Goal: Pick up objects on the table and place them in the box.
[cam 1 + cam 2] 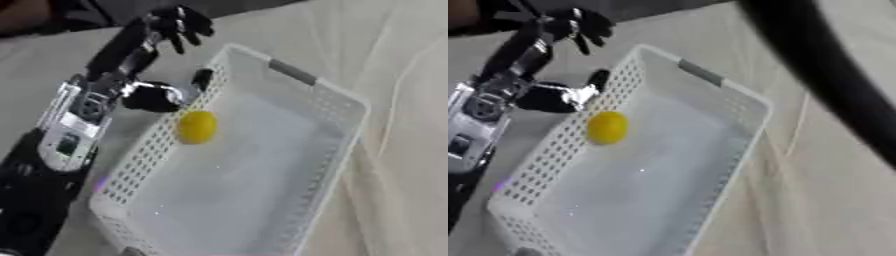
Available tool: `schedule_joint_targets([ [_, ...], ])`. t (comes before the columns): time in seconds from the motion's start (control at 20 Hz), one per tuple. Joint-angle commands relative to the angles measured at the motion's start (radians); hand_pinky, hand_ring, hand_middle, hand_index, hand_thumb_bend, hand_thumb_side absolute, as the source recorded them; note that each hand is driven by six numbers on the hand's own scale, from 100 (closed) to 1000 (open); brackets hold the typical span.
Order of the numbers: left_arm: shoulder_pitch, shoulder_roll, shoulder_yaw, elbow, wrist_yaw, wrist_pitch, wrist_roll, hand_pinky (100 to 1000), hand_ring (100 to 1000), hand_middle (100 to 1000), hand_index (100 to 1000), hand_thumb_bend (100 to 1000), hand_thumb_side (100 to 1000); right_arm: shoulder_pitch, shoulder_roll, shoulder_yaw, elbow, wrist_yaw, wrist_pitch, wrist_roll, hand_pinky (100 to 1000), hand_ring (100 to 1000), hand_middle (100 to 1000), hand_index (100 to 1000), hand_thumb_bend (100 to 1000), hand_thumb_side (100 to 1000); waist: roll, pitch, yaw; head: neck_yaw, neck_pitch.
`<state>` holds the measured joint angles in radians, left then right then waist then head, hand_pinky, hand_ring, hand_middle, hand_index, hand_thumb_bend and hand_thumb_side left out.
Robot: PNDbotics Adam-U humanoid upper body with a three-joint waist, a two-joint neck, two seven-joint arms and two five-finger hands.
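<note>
A white perforated basket (337, 100) lies askew across the middle of the table. Inside it, a round yellow thing (197, 127) sits against the left wall. My left arm rises from the lower left along the outside of the basket. Its hand (180, 24) hangs beyond the basket's far left corner, fingers drooping and relaxed, with nothing in them. A black and silver part (154, 97) shows just outside the left wall, beside the yellow thing; I cannot tell whether it belongs to the arm. My right hand shows in no view.
A pale creased cloth (402, 150) covers the table to the right of the basket. A dark blurred bar (824, 65) crosses the upper right of the right eye view. A small black piece (203, 79) sits at the basket's left rim.
</note>
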<state>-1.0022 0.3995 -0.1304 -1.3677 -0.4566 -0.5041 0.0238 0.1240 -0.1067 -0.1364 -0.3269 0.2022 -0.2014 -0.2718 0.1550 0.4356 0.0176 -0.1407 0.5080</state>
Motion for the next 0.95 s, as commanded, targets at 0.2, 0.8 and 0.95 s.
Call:
schedule_joint_targets([
  [0.2, 0.128, 0.259, 0.097, -0.059, 0.223, 0.057, 0.118, 346, 594, 707, 777, 100, 606, 0.003, 0.008, 0.001, 0.023, -0.023, -0.006, -0.009, 470, 580, 673, 719, 100, 873, -0.004, -0.012, 0.007, 0.002, -0.048],
  [0.8, 0.626, 0.189, 0.357, -0.346, 0.651, 0.01, 0.18, 372, 619, 744, 809, 150, 796, -0.023, 0.036, 0.016, 0.07, -0.073, -0.018, -0.029, 474, 584, 678, 720, 100, 872, -0.002, 0.011, 0.04, 0.016, -0.077],
  [0.95, 0.681, 0.063, 0.388, -0.456, 0.652, -0.007, 0.184, 385, 634, 752, 813, 190, 798, -0.024, 0.045, 0.02, 0.081, -0.086, -0.024, -0.036, 475, 585, 679, 720, 100, 872, -0.01, 0.013, 0.053, 0.018, -0.07],
])
